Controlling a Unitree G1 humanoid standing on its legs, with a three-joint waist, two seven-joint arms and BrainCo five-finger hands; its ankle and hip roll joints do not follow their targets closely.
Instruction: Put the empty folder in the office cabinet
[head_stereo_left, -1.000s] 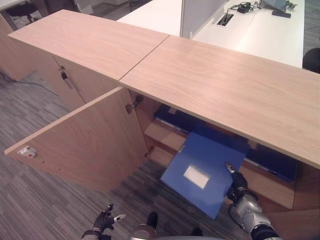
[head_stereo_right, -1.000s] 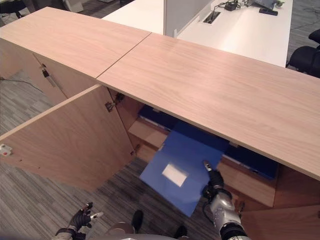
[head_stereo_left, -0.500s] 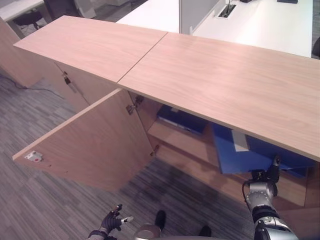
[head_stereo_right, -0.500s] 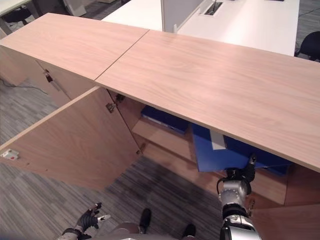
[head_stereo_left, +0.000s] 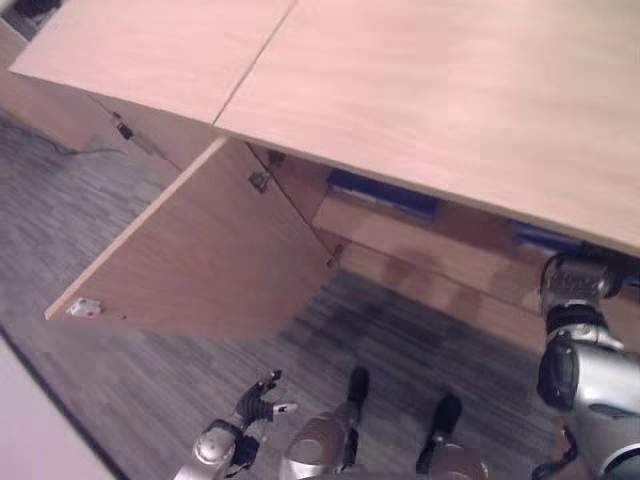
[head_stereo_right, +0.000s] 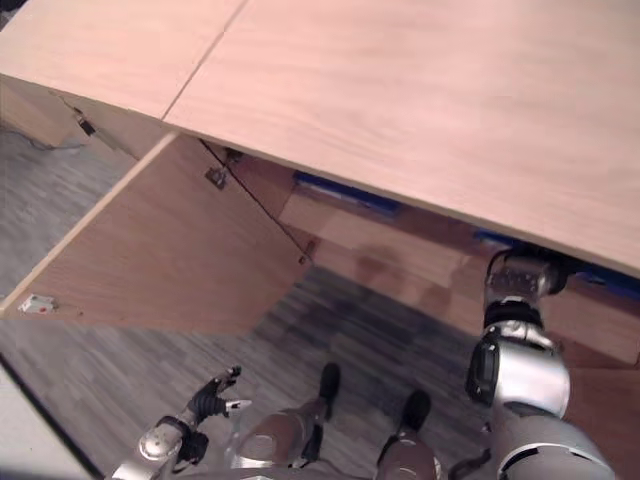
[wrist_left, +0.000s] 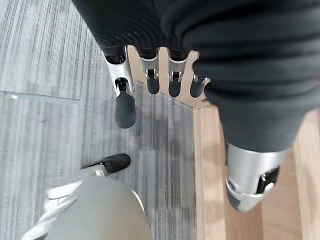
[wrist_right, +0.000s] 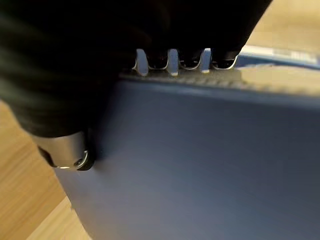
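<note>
The blue folder shows in the right wrist view, close against my right hand. That hand's fingers curl over the folder's upper edge and the thumb presses its face. In the eye views my right arm reaches under the wooden cabinet top, which hides the hand and the folder. The cabinet's door stands wide open to the left. My left hand hangs low over the carpet with relaxed fingers, holding nothing.
Other blue folders lie at the back of the inner shelf, with one more near my right arm. A second, closed cabinet adjoins on the left. Grey carpet spreads in front.
The camera has tipped down and closer. My right hand has carried the folder from in front of the opening to under the cabinet top. The left hand stays low.
</note>
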